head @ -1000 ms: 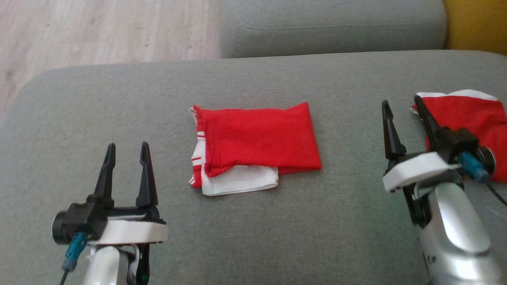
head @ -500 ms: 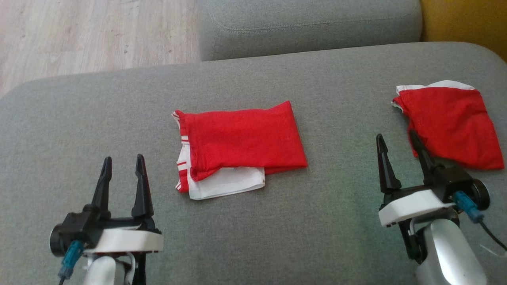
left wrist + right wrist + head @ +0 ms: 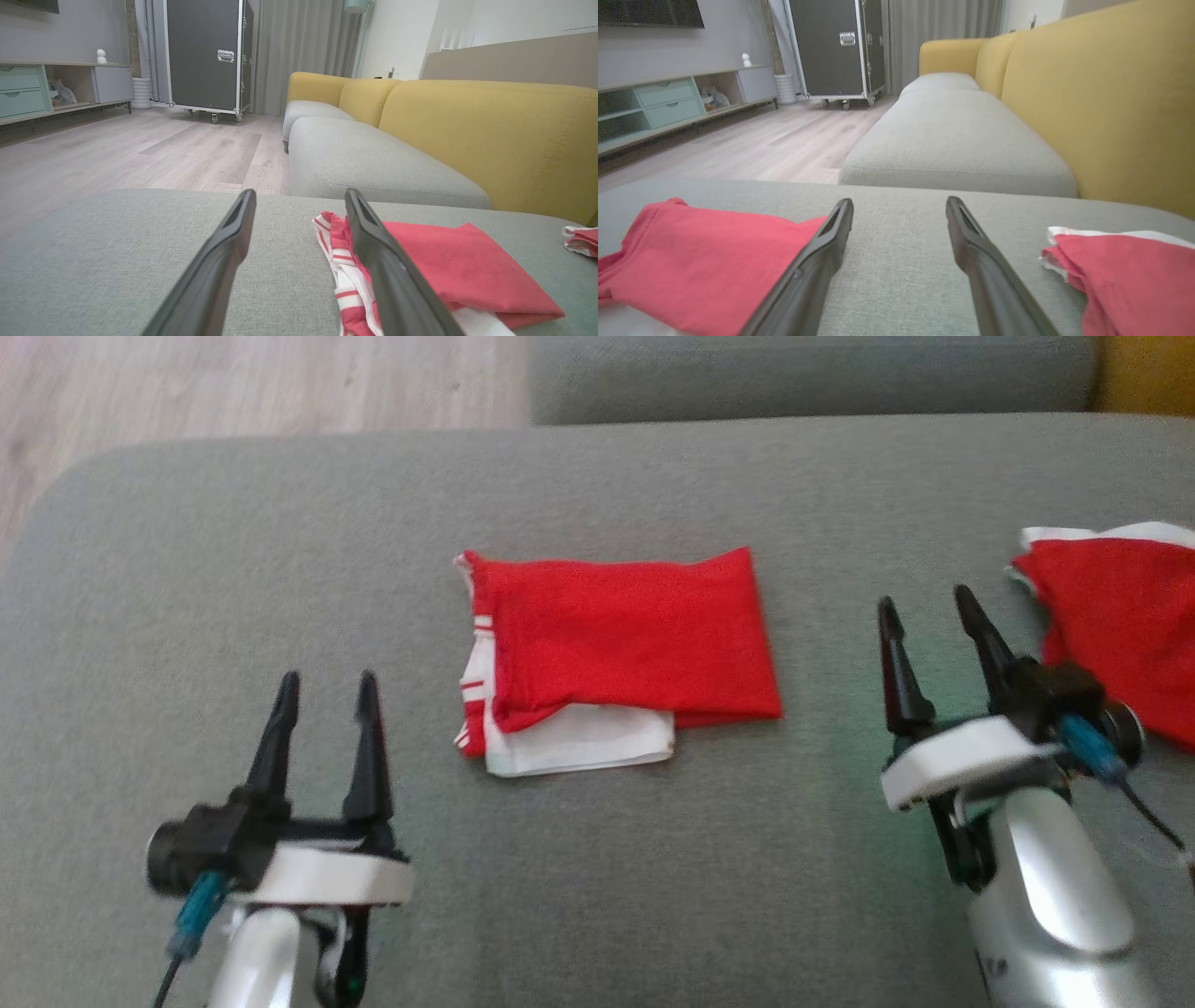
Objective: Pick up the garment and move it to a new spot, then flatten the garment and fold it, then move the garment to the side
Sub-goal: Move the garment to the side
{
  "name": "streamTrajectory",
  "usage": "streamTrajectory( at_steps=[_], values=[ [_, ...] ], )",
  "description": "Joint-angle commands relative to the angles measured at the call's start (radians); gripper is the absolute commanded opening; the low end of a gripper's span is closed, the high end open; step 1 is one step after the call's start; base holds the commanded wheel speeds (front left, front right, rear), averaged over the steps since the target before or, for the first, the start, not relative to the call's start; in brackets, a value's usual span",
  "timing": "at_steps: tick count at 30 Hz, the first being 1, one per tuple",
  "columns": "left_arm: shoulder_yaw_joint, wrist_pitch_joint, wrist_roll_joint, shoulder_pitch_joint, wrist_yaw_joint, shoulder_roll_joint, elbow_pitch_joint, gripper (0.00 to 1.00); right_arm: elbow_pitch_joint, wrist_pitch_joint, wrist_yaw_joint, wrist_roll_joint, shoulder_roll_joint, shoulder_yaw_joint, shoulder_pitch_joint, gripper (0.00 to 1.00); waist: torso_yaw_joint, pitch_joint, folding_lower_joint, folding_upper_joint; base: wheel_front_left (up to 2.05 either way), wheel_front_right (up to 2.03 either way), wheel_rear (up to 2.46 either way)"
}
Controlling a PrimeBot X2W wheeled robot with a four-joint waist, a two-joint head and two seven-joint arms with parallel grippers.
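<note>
Left gripper (image 3: 327, 679) and right gripper (image 3: 924, 597) hover released, fingers forward, near the cushion's (image 3: 233, 569) front edge; the folded garment (image 3: 625, 644) lies between them, untouched.

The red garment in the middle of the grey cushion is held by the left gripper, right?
Not held. The head view shows the left gripper open and apart from the red garment, which lies free in the middle of the grey cushion.

I have my left gripper (image 3: 328, 679), two long dark fingers on a white mount, at lower left with its jaws spread wide, holding nothing. My right gripper (image 3: 924, 597), same build, sits at lower right, equally spread and empty, its fingers leaning slightly left above the silver forearm (image 3: 1055, 896).
</note>
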Motion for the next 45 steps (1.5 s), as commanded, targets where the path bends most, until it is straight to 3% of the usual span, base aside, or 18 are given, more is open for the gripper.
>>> streamTrajectory(
  at_steps=[1,10,18,19,20,28,34,45],
  values=[
    [0.012,-0.009,0.008,-0.059,-0.004,0.005,-0.030,1.00,-0.001,0.016,-0.001,0.004,0.001,0.037,-0.059,1.00,0.042,0.038,-0.0001,-0.0001,0.00,0.00,0.00],
    [-0.053,-0.009,-0.008,-0.103,0.000,0.005,-0.015,1.00,0.249,0.127,-0.001,0.096,0.001,0.133,-0.185,1.00,0.127,0.086,-0.0001,-0.0001,0.00,0.00,0.00],
    [-0.067,-0.009,-0.027,-0.120,0.008,0.005,-0.020,1.00,0.446,0.195,-0.001,0.140,0.001,0.225,-0.253,1.00,0.160,0.092,-0.0001,-0.0001,0.00,0.00,0.00],
    [-0.069,-0.009,-0.025,-0.120,0.005,0.005,-0.020,1.00,0.462,0.193,-0.001,0.136,0.001,0.237,-0.262,0.40,0.160,0.091,-0.0001,-0.0001,0.00,0.00,0.00],
    [-0.070,-0.009,-0.024,-0.119,0.004,0.005,-0.020,1.00,0.474,0.183,-0.001,0.128,0.001,0.247,-0.270,0.00,0.158,0.089,-0.0001,-0.0001,0.00,0.00,0.00],
    [-0.069,-0.009,-0.017,-0.102,-0.006,0.005,-0.024,1.00,0.518,0.051,-0.001,-0.006,-0.001,0.230,-0.330,0.00,0.093,0.051,-0.0001,-0.0001,0.00,0.00,0.00],
    [-0.068,-0.009,-0.011,-0.093,-0.007,0.005,-0.044,1.00,0.480,0.003,-0.001,-0.119,-0.036,0.225,-0.335,0.00,0.011,0.020,-0.0001,-0.0001,0.00,0.00,0.00],
    [-0.068,-0.009,-0.003,-0.096,-0.001,0.005,-0.073,1.00,0.345,0.015,-0.001,-0.177,-0.198,0.318,-0.358,0.00,-0.154,0.027,-0.0001,-0.0001,0.00,0.00,0.00]
  ],
)
